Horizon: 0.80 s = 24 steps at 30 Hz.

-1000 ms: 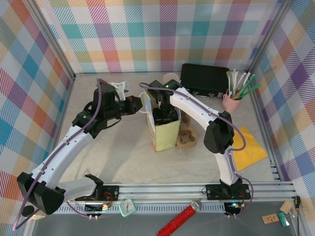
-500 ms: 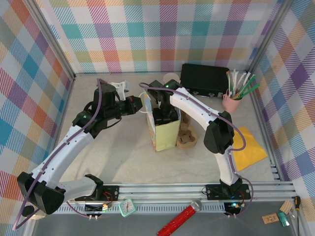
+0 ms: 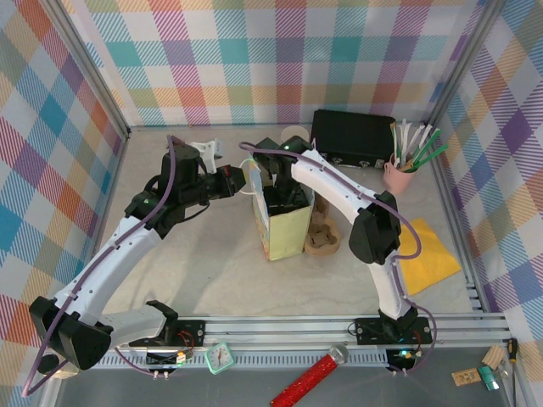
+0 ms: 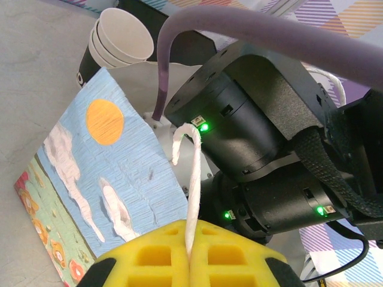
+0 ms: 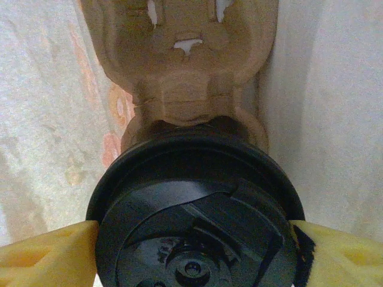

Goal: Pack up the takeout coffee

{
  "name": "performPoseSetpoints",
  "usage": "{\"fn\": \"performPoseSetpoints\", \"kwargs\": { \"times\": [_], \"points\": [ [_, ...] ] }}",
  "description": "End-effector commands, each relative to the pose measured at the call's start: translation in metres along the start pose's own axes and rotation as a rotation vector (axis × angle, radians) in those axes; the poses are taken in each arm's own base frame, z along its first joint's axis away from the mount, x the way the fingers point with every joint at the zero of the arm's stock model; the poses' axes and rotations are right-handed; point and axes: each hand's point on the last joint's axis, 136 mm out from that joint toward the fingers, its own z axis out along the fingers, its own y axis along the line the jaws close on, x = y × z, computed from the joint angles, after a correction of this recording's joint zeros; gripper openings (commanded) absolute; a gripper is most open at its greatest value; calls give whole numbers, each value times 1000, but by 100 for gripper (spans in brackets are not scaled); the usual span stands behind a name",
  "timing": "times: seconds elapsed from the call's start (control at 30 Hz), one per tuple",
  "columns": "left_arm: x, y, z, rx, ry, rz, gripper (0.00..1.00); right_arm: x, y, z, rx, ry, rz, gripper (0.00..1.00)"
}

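placing step: coffee (image 5: 194, 221) over the tray (image 5: 179, 78) inside the bag (image 3: 284, 237), right jaws flanking it, grip unclear; left jaws clenched on the handle (image 4: 192, 179); next, withdraw straight up.

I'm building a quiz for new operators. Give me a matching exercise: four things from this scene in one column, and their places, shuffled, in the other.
Things
1. takeout coffee
2. bag handle
3. yellow napkin
4. stack of paper cups

Places
A. flat on the right side of the table
B. pinched in the left gripper
C. behind the bag, beside the black box
D. down inside the bag, at the right gripper

Pairs: 1-D, 2-B, 3-A, 4-C
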Motion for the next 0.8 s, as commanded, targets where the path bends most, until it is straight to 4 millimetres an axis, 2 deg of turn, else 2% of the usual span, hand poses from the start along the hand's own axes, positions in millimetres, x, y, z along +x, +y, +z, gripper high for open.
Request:
{"fn": "performPoseSetpoints", "kwargs": {
  "times": [0.0, 0.77],
  "points": [
    [-2, -11, -3, 28, -1, 10, 0, 1, 3, -4, 3, 13, 1, 79],
    [-2, -11, -4, 25, -1, 11, 0, 1, 7, -47, -26, -58, 17, 80]
  ]
}}
